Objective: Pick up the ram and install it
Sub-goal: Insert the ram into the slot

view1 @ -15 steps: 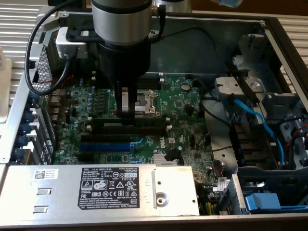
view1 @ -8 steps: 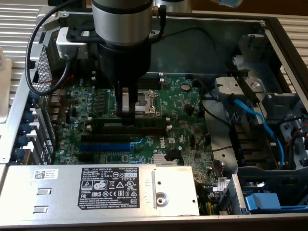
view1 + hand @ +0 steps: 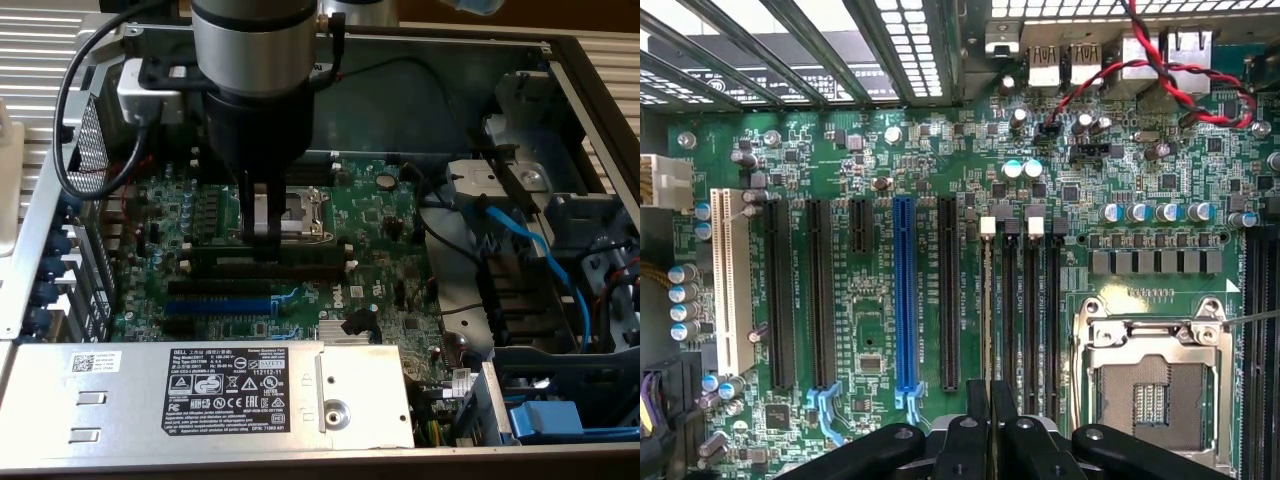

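My gripper (image 3: 263, 235) hangs straight down over the green motherboard (image 3: 380, 260), beside the CPU socket (image 3: 303, 210). Its fingers are shut on the ram (image 3: 310, 252), a long dark stick running sideways under the fingertips, level with the black memory slots. In the wrist view the ram (image 3: 989, 300) appears edge-on as a thin line along the first of the memory slots (image 3: 1030, 320). The black fingers (image 3: 970, 440) of the gripper (image 3: 990, 420) are pressed together on its middle. Whether the stick sits fully in the slot, I cannot tell.
A blue expansion slot (image 3: 904, 290) and black slots lie beside the memory slots. The metal CPU socket (image 3: 1155, 385) is on the other side. A labelled grey power supply (image 3: 220, 385) spans the front. Blue cables (image 3: 530, 250) and drive cages crowd the exterior view's right.
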Controlling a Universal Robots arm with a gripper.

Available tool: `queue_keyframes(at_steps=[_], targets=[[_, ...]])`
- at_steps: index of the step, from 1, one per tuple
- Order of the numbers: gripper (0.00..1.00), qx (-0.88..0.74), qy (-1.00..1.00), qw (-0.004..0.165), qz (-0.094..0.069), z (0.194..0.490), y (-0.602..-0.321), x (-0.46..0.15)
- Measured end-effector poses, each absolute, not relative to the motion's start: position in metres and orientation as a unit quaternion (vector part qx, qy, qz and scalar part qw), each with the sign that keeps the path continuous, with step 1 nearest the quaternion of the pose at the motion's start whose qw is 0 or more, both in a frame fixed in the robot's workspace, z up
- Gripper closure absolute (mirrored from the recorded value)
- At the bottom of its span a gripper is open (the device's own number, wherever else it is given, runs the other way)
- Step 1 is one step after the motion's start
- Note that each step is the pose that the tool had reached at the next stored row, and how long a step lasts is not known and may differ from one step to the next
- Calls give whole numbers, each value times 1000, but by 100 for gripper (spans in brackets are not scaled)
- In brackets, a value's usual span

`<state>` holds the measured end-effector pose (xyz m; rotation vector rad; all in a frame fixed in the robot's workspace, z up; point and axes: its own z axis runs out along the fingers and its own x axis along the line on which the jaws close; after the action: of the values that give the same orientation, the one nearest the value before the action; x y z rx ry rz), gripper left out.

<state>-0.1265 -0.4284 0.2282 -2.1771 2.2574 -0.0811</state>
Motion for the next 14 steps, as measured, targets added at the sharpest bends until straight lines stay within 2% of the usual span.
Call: queue_keyframes(at_steps=[14], targets=[[87, -694, 720, 2, -26, 225, -428, -127]])
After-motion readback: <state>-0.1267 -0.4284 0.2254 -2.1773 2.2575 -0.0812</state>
